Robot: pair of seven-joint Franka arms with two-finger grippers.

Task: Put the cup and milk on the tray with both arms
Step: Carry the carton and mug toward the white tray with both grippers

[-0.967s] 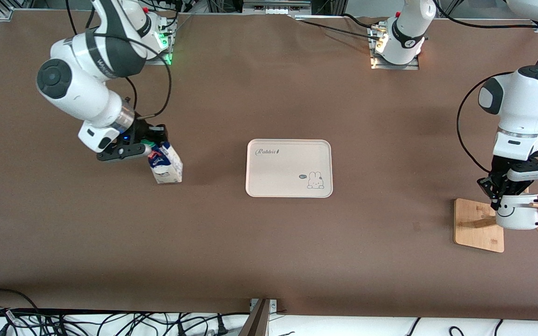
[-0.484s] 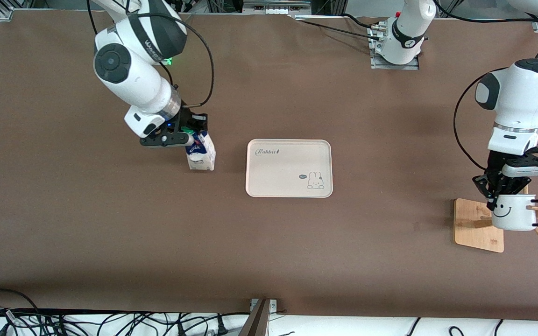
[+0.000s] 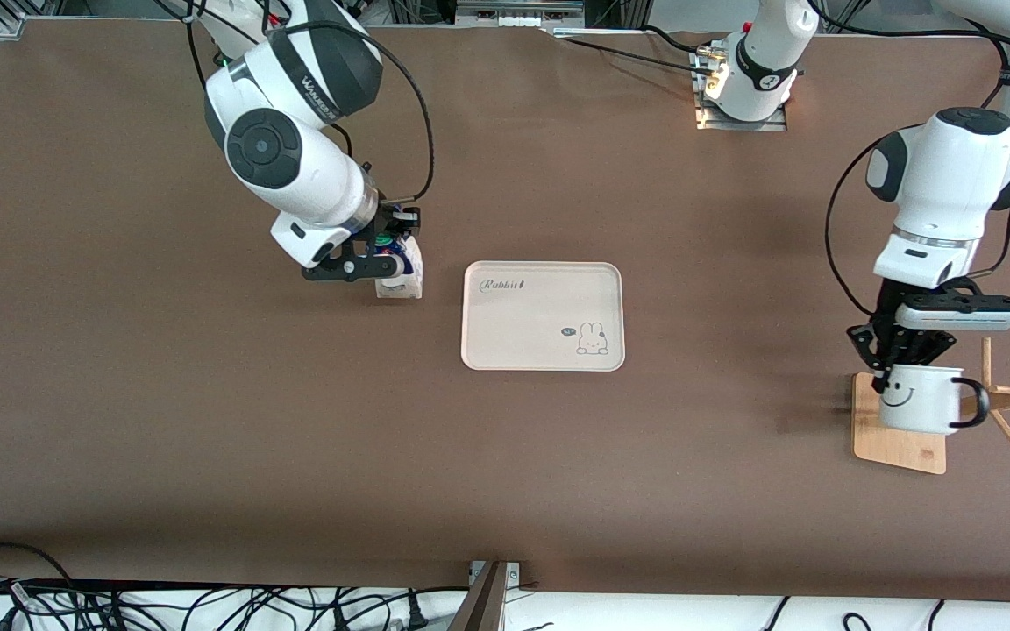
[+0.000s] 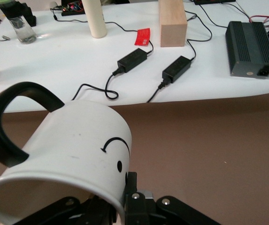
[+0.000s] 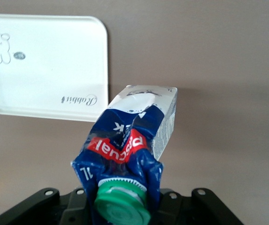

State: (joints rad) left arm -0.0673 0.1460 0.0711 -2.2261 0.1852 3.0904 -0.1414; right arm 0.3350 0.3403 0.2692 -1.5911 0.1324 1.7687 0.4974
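Observation:
The cream tray [image 3: 543, 355] with "Rabbit" lettering lies mid-table; it also shows in the right wrist view [image 5: 45, 65]. My right gripper [image 3: 391, 259] is shut on the top of the blue and white milk carton [image 3: 401, 279] and holds it in the air beside the tray, toward the right arm's end. In the right wrist view the carton [image 5: 129, 140] hangs with its green cap [image 5: 122, 204] toward the camera. My left gripper [image 3: 892, 368] is shut on the rim of the white smiley cup [image 3: 921, 400], held over the wooden stand [image 3: 899, 438]. The cup [image 4: 73, 150] fills the lower left of the left wrist view.
The wooden stand's pegs [image 3: 1009, 394] stick out beside the cup's black handle [image 3: 977, 405]. Brown table surface lies open between the stand and the tray. Cables and power bricks [image 4: 176, 70] lie on a white bench off the table edge.
My right gripper carried the milk carton from the right arm's end toward the tray and higher. My left gripper drew the cup off the stand's peg, toward the tray.

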